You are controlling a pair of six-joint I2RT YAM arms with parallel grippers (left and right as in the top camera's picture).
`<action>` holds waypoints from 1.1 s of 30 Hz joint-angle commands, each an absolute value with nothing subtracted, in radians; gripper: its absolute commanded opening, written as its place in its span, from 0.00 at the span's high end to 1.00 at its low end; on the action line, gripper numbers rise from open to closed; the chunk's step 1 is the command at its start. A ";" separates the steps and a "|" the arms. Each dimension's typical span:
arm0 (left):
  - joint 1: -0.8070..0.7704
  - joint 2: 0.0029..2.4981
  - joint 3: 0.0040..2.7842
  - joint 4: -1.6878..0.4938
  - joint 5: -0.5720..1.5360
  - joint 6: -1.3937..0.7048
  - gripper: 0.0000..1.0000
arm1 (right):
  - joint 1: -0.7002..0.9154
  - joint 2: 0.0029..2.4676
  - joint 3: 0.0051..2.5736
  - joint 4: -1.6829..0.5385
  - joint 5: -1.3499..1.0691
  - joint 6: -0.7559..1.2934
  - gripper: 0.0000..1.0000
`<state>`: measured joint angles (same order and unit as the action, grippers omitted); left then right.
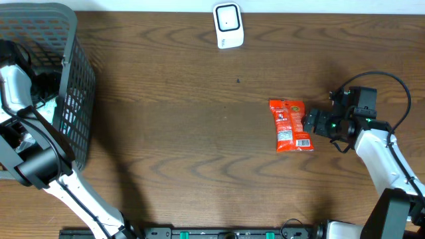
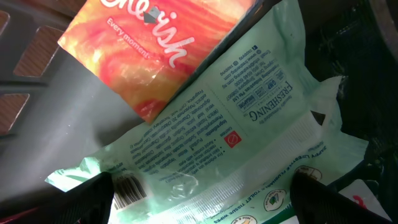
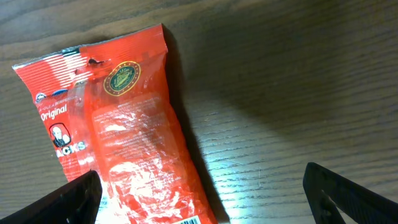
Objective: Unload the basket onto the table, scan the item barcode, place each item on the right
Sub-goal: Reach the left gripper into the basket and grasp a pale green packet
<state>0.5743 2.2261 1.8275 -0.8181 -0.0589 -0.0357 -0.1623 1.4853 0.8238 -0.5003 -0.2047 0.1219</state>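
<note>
The red snack packet (image 1: 291,125) lies flat on the table (image 1: 186,146), well apart from the white scanner (image 1: 228,25) at the far edge. The right gripper (image 1: 309,123) sits just beside the packet, jaws spread wide and empty. The left gripper (image 2: 202,208), also released, hangs inside the basket (image 1: 74,86) over a green wipes pack (image 2: 249,124).

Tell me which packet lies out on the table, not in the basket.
The red snack packet by the right gripper; the green wipes pack and orange Cherish pack sit in the basket.
</note>
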 commanded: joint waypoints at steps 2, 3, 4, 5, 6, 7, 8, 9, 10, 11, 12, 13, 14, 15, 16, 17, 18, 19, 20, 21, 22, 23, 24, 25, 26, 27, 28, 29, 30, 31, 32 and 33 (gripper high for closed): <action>0.578 2.291 1.810 -0.831 -0.065 -0.019 0.12 | -0.155 1.478 0.836 -0.499 -0.199 0.118 0.01; 0.578 2.288 1.810 -0.830 -0.065 -0.019 0.17 | -0.155 1.478 0.836 -0.499 -0.199 0.118 0.01; 0.578 2.284 1.811 -0.829 -0.065 -0.019 0.28 | -0.155 1.478 0.836 -0.499 -0.199 0.118 0.01; 0.578 2.279 1.811 -0.828 -0.065 -0.019 0.40 | -0.155 1.478 0.836 -0.498 -0.199 0.118 0.01; 0.578 2.273 1.811 -0.828 -0.065 -0.019 0.47 | -0.155 1.478 0.836 -0.499 -0.199 0.118 0.01; 0.577 2.269 1.812 -0.828 -0.065 -0.019 0.53 | -0.155 1.478 0.836 -0.499 -0.199 0.118 0.01; 0.577 2.264 1.813 -0.828 -0.065 -0.019 0.58 | -0.155 1.478 0.836 -0.499 -0.199 0.118 0.01; 0.578 2.260 1.814 -0.828 -0.065 -0.019 0.62 | -0.155 1.478 0.836 -0.499 -0.199 0.118 0.01; 0.578 2.256 1.817 -0.828 -0.065 -0.019 0.66 | -0.155 1.478 0.836 -0.499 -0.199 0.118 0.01; 0.578 2.252 1.820 -0.828 -0.065 -0.019 0.72 | -0.155 1.478 0.836 -0.499 -0.199 0.118 0.01; 0.578 2.242 1.826 -0.831 -0.065 -0.019 0.78 | -0.155 1.478 0.836 -0.499 -0.199 0.118 0.01; 0.578 2.227 1.830 -0.831 -0.064 -0.020 0.81 | -0.155 1.478 0.836 -0.499 -0.199 0.118 0.01; 0.578 2.214 1.832 -0.830 -0.065 -0.023 0.86 | -0.155 1.478 0.836 -0.499 -0.199 0.118 0.01; 0.577 2.189 1.833 -0.827 -0.065 -0.027 0.87 | -0.155 1.478 0.836 -0.499 -0.199 0.118 0.01; 0.578 2.165 1.833 -0.824 -0.065 -0.036 0.88 | -0.155 1.478 0.836 -0.499 -0.199 0.118 0.01; 0.578 2.130 1.833 -0.820 -0.065 -0.055 0.88 | -0.155 1.478 0.836 -0.499 -0.199 0.118 0.01; 0.578 2.112 1.833 -0.818 -0.065 -0.064 0.89 | -0.155 1.478 0.836 -0.499 -0.199 0.118 0.01; 0.578 2.074 1.833 -0.813 -0.065 -0.083 0.89 | -0.155 1.478 0.836 -0.499 -0.199 0.118 0.01; 0.578 2.037 1.833 -0.808 -0.064 -0.101 0.89 | -0.155 1.478 0.836 -0.499 -0.199 0.118 0.01; 0.577 2.004 1.833 -0.805 -0.064 -0.121 0.90 | -0.155 1.478 0.836 -0.499 -0.199 0.118 0.01; 0.577 1.958 1.833 -0.801 -0.064 -0.150 0.90 | -0.155 1.478 0.836 -0.499 -0.199 0.118 0.01; 0.577 1.927 1.833 -0.801 -0.064 -0.171 0.92 | -0.155 1.478 0.836 -0.499 -0.199 0.118 0.01; 0.577 1.889 1.833 -0.800 -0.064 -0.197 0.93 | -0.155 1.478 0.836 -0.499 -0.199 0.118 0.01; 0.577 1.841 1.833 -0.798 -0.064 -0.228 0.92 | -0.155 1.478 0.836 -0.499 -0.199 0.118 0.01; 0.577 1.798 1.833 -0.797 -0.064 -0.255 0.93 | -0.155 1.478 0.836 -0.499 -0.199 0.118 0.01; 0.577 1.734 1.833 -0.793 -0.064 -0.285 0.92 | -0.155 1.478 0.836 -0.499 -0.199 0.118 0.01; 0.577 1.684 1.833 -0.790 -0.064 -0.290 0.92 | -0.155 1.478 0.836 -0.499 -0.199 0.118 0.01; 0.577 1.647 1.833 -0.791 -0.064 -0.290 0.74 | -0.155 1.478 0.836 -0.499 -0.199 0.118 0.01; 0.577 1.624 1.833 -0.791 -0.064 -0.290 0.55 | -0.155 1.478 0.836 -0.499 -0.199 0.118 0.01; 0.577 1.617 1.833 -0.795 -0.064 -0.290 0.39 | -0.155 1.478 0.836 -0.499 -0.199 0.118 0.01; 0.577 1.615 1.833 -0.803 -0.064 -0.290 0.31 | -0.155 1.478 0.836 -0.499 -0.199 0.118 0.01; 0.577 1.617 1.831 -0.818 -0.064 -0.290 0.26 | -0.155 1.478 0.836 -0.498 -0.199 0.118 0.01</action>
